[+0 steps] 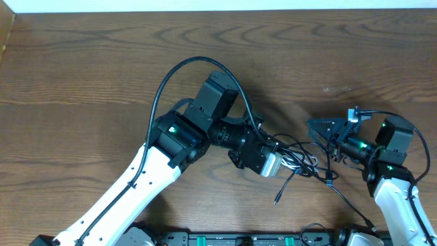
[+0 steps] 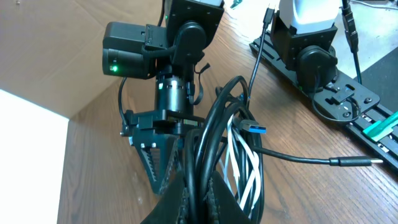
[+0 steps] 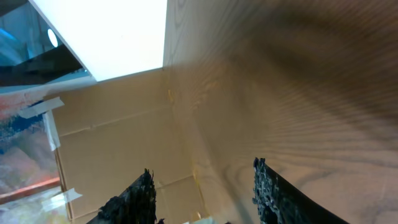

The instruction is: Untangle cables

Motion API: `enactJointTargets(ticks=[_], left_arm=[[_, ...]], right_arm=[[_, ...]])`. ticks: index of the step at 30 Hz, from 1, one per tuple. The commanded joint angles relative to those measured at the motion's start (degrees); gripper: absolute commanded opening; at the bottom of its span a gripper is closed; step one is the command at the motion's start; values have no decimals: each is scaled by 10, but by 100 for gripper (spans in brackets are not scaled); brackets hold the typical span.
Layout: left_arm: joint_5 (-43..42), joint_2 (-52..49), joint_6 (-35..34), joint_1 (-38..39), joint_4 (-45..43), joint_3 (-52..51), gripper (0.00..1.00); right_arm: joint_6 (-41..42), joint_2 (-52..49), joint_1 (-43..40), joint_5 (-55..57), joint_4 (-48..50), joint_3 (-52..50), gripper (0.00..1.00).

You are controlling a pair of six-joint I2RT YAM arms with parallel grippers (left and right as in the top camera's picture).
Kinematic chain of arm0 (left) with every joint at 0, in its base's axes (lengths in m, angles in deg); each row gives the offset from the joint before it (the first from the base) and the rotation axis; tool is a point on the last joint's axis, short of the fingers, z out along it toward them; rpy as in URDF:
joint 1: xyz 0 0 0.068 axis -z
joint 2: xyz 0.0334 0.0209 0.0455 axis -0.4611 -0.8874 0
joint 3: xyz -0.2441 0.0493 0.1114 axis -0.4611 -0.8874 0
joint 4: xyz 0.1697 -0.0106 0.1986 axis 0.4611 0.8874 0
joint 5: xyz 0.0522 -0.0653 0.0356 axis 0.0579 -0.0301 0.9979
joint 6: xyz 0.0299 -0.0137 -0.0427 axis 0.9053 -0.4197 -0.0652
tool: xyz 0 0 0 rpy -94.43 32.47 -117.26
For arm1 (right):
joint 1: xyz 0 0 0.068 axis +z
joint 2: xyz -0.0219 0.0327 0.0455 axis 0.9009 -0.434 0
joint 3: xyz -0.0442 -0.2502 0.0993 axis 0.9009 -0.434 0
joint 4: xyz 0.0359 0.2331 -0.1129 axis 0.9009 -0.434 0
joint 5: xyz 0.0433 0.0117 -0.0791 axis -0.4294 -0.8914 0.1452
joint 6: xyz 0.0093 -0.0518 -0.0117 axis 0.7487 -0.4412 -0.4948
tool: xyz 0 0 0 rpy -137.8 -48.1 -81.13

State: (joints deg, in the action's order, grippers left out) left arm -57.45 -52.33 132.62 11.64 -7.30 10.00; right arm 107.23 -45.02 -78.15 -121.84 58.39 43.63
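Observation:
The cables (image 1: pixel 302 164) are a tangle of thin black cords and a white cord at the table's middle right. My left gripper (image 1: pixel 285 162) is shut on several black cords of the bundle (image 2: pixel 214 134), as the left wrist view (image 2: pixel 200 198) shows. The white cord (image 2: pixel 247 168) loops beside the jaws. A blue-tipped plug (image 2: pixel 256 129) and a black plug end (image 2: pixel 357 163) stick out. My right gripper (image 1: pixel 316 130) is open and empty, just right of the tangle and above the table. It holds nothing in the right wrist view (image 3: pixel 202 183).
A loose black plug end (image 1: pixel 278 199) lies toward the front edge. The thick arm cable (image 1: pixel 184 72) arcs over the left arm. The arm bases and a rail (image 2: pixel 348 106) stand at the front. A cardboard wall (image 3: pixel 118 143) borders the table.

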Motion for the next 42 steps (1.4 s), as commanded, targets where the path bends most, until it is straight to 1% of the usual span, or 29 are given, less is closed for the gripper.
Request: enactJointTargets(ticks=[1,6,8,10,12,15,17,18,20,24,26,28,32,33,37,42], left_arm=[[-17,2,-2,-2,-3,0,7],[90,2,-2,-2,-5,0,7],[110,2,-3,-2,-15,0,7],[110,2,-16,-2,-29,0,7],[110,2,-54,-3,-51,0,8],[118,2,-112,-8,-77,0,7],[123,2,-167,-15,-95,0,7],[123,2,-194,-20,-103,0,8],[120,2,-225,-28,-107,0,8],[84,3,-265,-45,-108,0,7],[68,3,-277,-56,-110,0,7],[47,3,-303,-70,-120,0,8],[-44,3,-369,-108,-157,0,8],[-76,3,-384,-122,-166,0,7],[-167,3,-415,-164,-172,0,7],[-222,3,-451,-207,-172,0,8]], right_arm=[[29,0,9,-2,2,4,48],[28,0,9,-2,2,4,47],[19,0,9,2,2,4,47],[-3,0,9,4,2,4,47],[-29,0,9,10,4,4,47],[-127,0,9,17,26,4,48],[-184,0,9,18,39,4,45],[-198,0,8,21,46,4,46],[-222,0,8,31,72,4,46],[-229,0,8,31,133,4,50],[-229,0,8,23,150,4,50],[-236,0,8,24,154,4,50],[-280,0,8,64,154,4,49],[-287,0,8,91,156,4,46],[-290,0,6,171,173,4,46],[-342,0,4,178,220,4,49]])
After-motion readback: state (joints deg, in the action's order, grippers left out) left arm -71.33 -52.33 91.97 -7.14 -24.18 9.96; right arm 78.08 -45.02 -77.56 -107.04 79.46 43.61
